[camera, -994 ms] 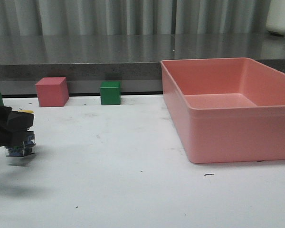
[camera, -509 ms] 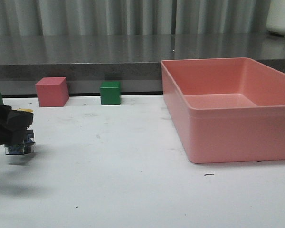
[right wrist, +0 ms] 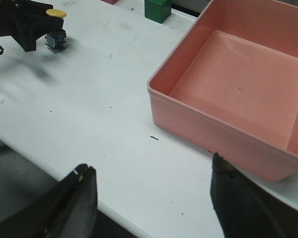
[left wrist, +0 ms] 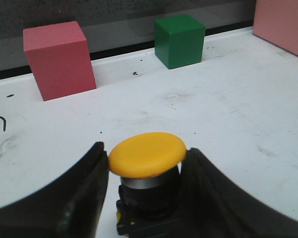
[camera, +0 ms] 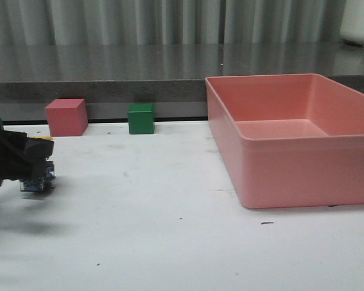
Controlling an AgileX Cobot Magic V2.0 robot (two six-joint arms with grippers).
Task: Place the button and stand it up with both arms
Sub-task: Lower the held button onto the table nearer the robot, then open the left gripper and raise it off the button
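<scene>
Left jaws [left wrist: 146, 198] clamped on upright button [left wrist: 146, 156], right jaws [right wrist: 151, 198] wide apart, visible only from its wrist.

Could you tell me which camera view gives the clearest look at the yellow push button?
The left wrist view: the push button fills the foreground, upright between the left tool's fingers, yellow cap and silver collar plain. The front view shows it small and half hidden at the left edge; the right wrist view shows it tiny and distant.
</scene>
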